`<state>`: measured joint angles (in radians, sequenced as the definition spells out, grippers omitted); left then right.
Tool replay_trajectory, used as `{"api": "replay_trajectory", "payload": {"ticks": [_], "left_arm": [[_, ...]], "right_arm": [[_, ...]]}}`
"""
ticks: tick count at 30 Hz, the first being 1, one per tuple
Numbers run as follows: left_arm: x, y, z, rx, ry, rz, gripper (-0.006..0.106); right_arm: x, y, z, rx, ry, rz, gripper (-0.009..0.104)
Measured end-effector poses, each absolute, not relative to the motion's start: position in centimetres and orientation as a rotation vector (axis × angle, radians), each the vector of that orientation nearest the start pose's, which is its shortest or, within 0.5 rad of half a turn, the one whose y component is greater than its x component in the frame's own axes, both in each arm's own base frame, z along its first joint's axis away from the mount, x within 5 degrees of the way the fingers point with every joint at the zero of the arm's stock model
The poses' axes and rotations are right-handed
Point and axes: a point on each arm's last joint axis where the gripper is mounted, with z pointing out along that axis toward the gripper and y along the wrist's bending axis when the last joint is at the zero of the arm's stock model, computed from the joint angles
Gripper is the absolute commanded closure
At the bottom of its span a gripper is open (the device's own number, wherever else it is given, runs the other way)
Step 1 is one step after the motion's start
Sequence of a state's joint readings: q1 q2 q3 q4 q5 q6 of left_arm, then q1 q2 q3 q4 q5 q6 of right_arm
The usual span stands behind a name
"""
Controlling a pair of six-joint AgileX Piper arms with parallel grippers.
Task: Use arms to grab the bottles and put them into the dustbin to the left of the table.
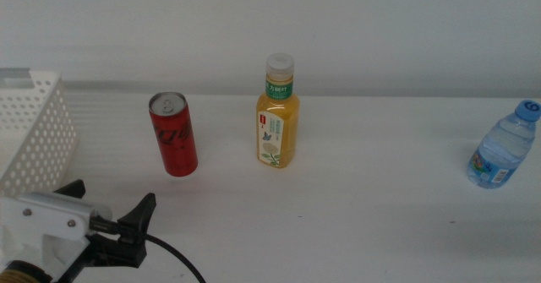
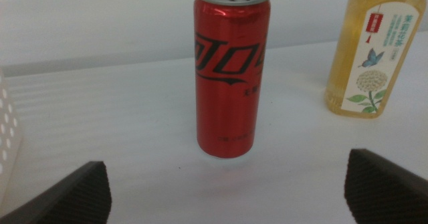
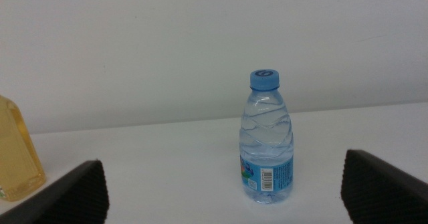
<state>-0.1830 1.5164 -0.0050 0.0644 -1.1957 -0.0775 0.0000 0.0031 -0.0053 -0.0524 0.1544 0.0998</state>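
The red can (image 1: 174, 134) stands upright on the white table (image 1: 355, 207), and serves as the landmark here. Just beside it, toward the table's left edge, sits the perforated white dustbin (image 1: 35, 127). On its other side, near it but apart, stands the orange juice bottle (image 1: 277, 112); the small water bottle (image 1: 504, 145) is well apart, far to the right. The left gripper (image 1: 110, 205) hovers in front of the can with jaws spread wide, nothing between them and the can. The right gripper (image 3: 224, 190) faces the water bottle, jaws likewise wide apart and empty.
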Motion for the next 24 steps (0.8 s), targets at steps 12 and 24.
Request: {"api": "replay_trajectory", "payload": {"ticks": [12, 24], "left_arm": [[16.57, -3.77, 14.41, 0.176, 1.779, -0.234, 0.007], [16.31, -4.58, 14.41, 0.275, 1.77, -0.291, 0.007]], "right_arm": [[5.63, -0.07, 20.08, 0.045, 1.635, 0.03, 0.002], [5.63, -0.07, 20.08, 0.045, 1.635, 0.03, 0.002]]}}
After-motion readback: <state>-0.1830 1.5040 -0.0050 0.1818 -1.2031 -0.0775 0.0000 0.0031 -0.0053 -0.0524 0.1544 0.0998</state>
